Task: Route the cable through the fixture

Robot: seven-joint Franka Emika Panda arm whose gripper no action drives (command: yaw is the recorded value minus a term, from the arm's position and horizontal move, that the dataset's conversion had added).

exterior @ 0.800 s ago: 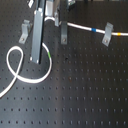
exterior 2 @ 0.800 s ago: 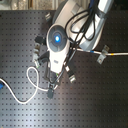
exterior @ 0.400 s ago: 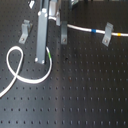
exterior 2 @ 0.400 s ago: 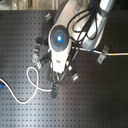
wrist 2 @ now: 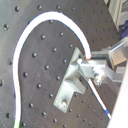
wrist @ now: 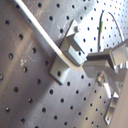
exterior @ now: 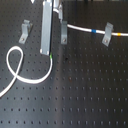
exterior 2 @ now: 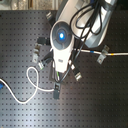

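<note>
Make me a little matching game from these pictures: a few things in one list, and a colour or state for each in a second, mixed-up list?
Things:
1. cable
2. perforated table
3. clip on the first exterior view's right
4. light on the robot's housing

Descriptions:
a. black, dotted with holes
b. glowing blue
c. white, curled in a loop
d. grey metal, cable passing by it

Pairs: 1-c, 2-a, 3-d, 4-b

white rounded arm with a glowing blue light, black cables, grey metal claw.
</note>
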